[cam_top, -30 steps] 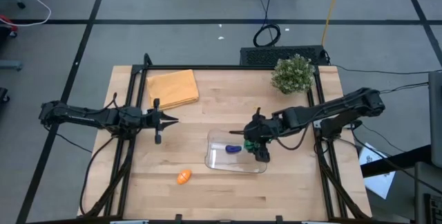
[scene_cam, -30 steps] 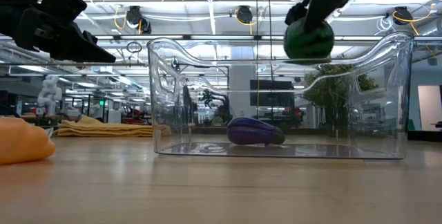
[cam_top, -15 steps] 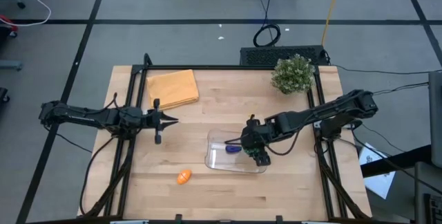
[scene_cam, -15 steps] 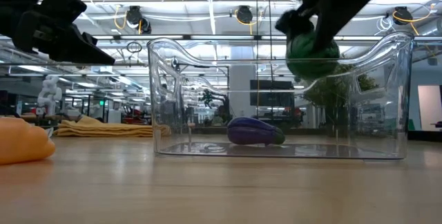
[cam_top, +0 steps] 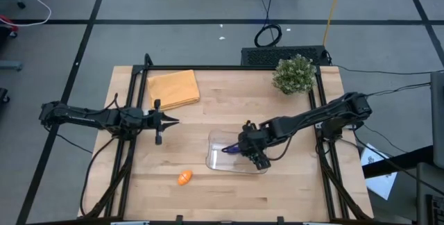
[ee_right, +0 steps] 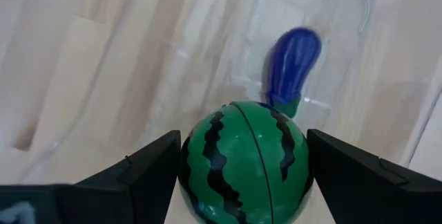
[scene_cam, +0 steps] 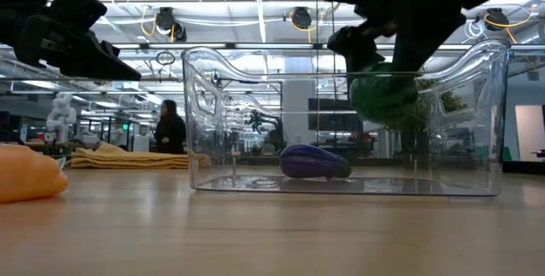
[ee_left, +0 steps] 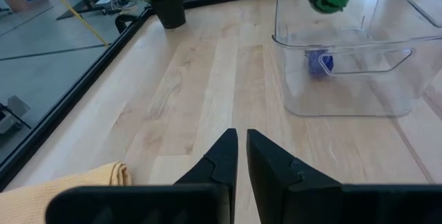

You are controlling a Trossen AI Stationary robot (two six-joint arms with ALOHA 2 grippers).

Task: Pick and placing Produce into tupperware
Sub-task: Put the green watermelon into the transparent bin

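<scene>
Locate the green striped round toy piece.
The green striped round toy piece hangs in the right gripper, inside the clear plastic container, above the purple piece.

The right tool (cam_top: 252, 153) sits over the tupperware (cam_top: 220, 157); the orange piece (cam_top: 184, 178) lies on the surface (cam_top: 208, 86) just beside it.

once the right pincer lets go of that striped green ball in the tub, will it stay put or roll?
Likely rolls a bit: the watermelon looks round and smooth between the right pincer fingers. The tupperware walls should contain it. It may bump the eggplant lying on the floor below. It looks rigid, probably light.
</scene>
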